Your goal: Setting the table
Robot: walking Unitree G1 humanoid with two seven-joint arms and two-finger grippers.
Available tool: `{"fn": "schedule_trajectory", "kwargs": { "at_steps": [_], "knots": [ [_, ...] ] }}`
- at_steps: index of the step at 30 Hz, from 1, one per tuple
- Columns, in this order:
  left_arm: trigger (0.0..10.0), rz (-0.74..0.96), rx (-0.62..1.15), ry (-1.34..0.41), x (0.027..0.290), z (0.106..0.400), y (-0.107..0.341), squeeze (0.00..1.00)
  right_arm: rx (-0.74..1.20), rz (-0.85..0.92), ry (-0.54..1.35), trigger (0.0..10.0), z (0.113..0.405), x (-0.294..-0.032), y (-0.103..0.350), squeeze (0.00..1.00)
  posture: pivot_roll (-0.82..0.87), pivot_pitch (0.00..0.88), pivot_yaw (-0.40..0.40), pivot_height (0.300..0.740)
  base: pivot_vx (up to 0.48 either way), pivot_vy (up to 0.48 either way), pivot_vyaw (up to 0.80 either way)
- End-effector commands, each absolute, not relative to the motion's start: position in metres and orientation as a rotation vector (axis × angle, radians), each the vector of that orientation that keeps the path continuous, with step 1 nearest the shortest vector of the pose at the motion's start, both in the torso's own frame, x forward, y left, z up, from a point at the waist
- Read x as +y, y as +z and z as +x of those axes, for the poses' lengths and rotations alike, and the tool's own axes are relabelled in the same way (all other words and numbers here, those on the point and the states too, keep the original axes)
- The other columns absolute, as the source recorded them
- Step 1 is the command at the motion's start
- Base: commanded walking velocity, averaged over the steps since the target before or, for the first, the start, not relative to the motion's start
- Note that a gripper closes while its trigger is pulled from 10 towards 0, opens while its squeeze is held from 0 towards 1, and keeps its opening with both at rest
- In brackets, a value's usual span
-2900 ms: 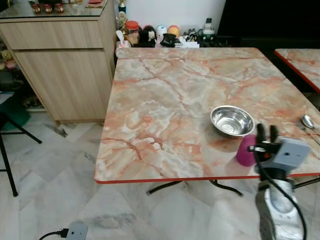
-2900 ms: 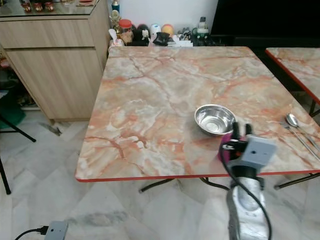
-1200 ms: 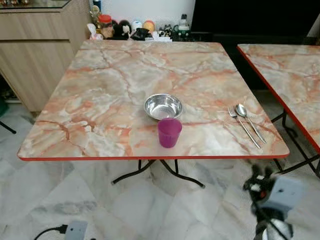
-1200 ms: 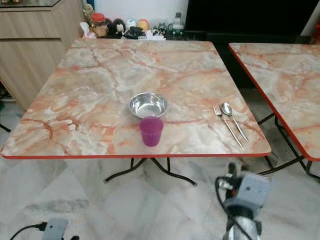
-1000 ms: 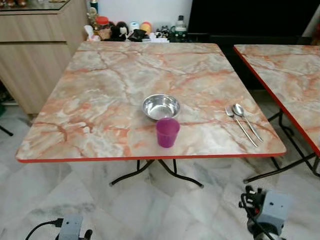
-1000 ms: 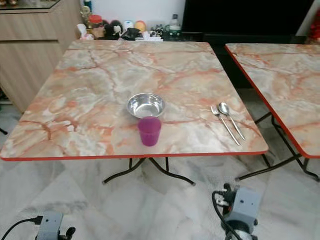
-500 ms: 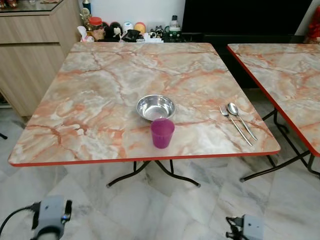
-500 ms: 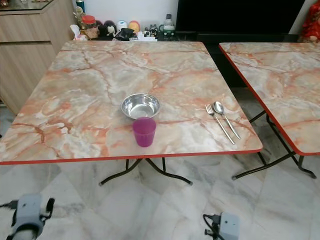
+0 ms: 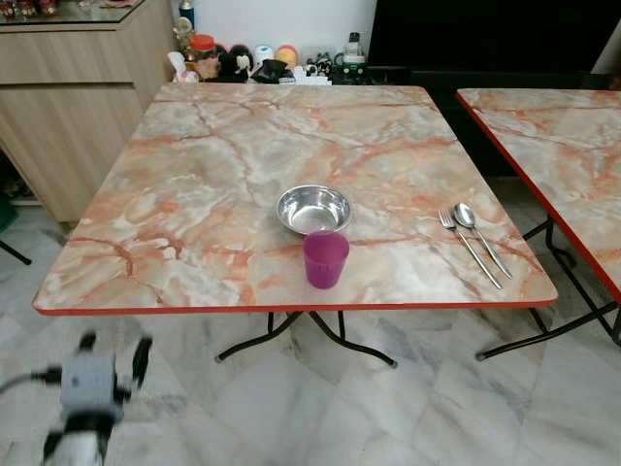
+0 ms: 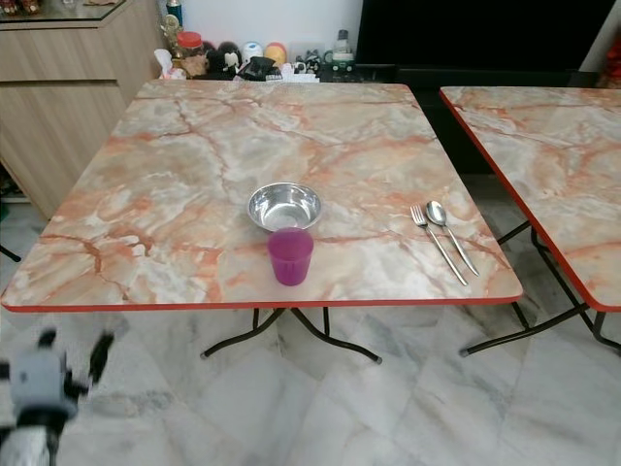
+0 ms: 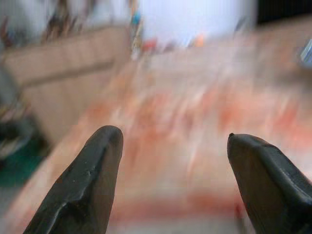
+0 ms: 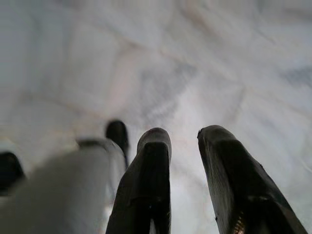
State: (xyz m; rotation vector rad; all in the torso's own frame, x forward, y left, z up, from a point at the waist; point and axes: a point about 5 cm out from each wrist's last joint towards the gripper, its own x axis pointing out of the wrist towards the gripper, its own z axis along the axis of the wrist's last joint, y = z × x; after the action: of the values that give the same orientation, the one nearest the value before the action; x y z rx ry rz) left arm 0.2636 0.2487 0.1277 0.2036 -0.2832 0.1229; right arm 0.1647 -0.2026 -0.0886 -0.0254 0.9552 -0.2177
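Observation:
A steel bowl (image 9: 313,208) sits near the middle of the marble-patterned table (image 9: 194,184). A purple cup (image 9: 325,258) stands upright just in front of the bowl, near the table's red front edge. A fork (image 9: 469,247) and a spoon (image 9: 477,233) lie side by side toward the right edge. My left gripper (image 9: 114,348) is blurred at the lower left, below and in front of the table's left corner, open and empty. The left wrist view has its fingers (image 11: 92,180) wide apart facing the blurred table. My right gripper (image 12: 183,136) points at the floor, fingers slightly apart, holding nothing.
A second marble table (image 9: 553,136) stands close on the right, with a narrow gap between. A wooden cabinet (image 9: 68,107) is at the back left. Jars and small figures (image 9: 262,63) line the wall behind the table. Black folding legs (image 9: 301,335) show under the table on the tiled floor (image 9: 388,417).
The right arm let go of the purple cup and dropped out of the eye views. The left gripper has risen at the lower left. The camera has backed off and shifted.

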Motion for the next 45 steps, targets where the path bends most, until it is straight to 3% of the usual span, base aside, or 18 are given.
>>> {"fn": "schedule_trajectory", "kwargs": {
  "at_steps": [1,4,10,31,37,45],
  "knots": [
    [10.0,0.186,-0.278,0.064,0.239,0.27,0.134,0.0,0.971,-0.036,-0.18,10.0,0.16,-0.198,-0.092,0.0,0.02,0.137,-0.004,0.74,0.0,0.0,0.0],
    [10.0,0.139,-0.265,-0.09,0.213,0.288,0.149,0.0,0.977,-0.036,-0.182,10.0,0.16,-0.197,-0.092,0.0,0.01,0.125,0.002,0.74,0.0,0.0,0.0],
    [10.0,0.086,-0.252,-0.149,0.198,0.29,0.157,0.0,0.974,-0.022,-0.187,10.0,0.156,-0.198,-0.093,0.0,0.0,0.118,0.009,0.74,0.301,0.0,0.0],
    [10.0,0.036,-0.205,-0.142,0.201,0.288,0.163,0.0,1.019,0.004,-0.159,10.0,0.141,-0.198,-0.099,0.0,0.01,0.12,0.008,0.74,0.35,0.0,-0.15],
    [10.0,-0.004,-0.209,-0.151,0.202,0.289,0.169,0.0,1.036,0.02,-0.178,10.0,0.137,-0.2,-0.101,0.0,0.02,0.135,0.007,0.74,0.0,0.0,-0.07],
    [10.0,-0.008,-0.199,-0.15,0.203,0.289,0.169,0.0,1.04,0.008,-0.185,10.0,0.127,-0.21,-0.102,0.0,0.03,0.14,0.01,0.74,0.0,0.0,-0.76]
  ]
}}
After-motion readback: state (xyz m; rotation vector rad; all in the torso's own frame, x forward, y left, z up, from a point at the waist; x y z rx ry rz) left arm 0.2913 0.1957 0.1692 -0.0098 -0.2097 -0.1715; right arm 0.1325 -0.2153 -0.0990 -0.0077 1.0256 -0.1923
